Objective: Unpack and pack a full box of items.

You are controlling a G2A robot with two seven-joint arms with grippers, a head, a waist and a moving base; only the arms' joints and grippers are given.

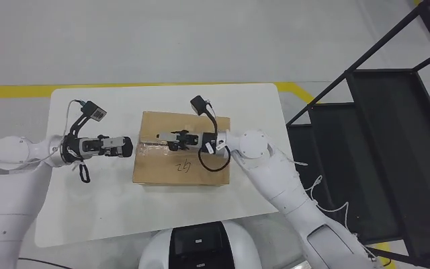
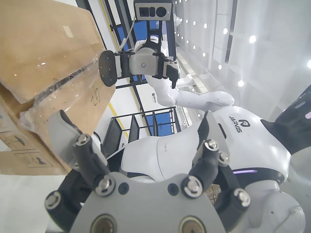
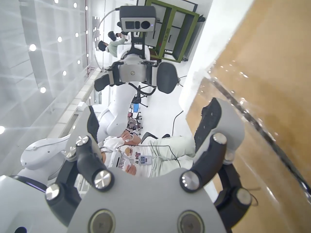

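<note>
Box (image 1: 183, 160) sits shut in the middle of my white bench (image 1: 101, 202), a plain brown carton with its long side running left to right and a handwritten mark on its lid. Clear tape (image 1: 156, 144) runs along the seam between the two top flaps; from the left wrist camera that tape (image 2: 60, 81) looks crinkled where it folds over the left end, and the far flap's edge seems a little lifted there. My left gripper (image 1: 130, 146) hangs just beside the box's left end, level with the seam, fingers spread wide with nothing between them; its own camera has the gripper (image 2: 133, 132) with one finger in front of the carton's (image 2: 36, 49) left end, though I cannot tell whether it touches. My right gripper (image 1: 165, 138) is over the lid, pointing left along the taped seam, also spread apart and empty. Through its wrist camera the gripper (image 3: 150, 122) has one finger low over the cardboard (image 3: 267, 73) beside the tape line (image 3: 243, 107), contact unclear, and the left gripper (image 3: 136, 76) faces it from beyond the box's end.
</note>
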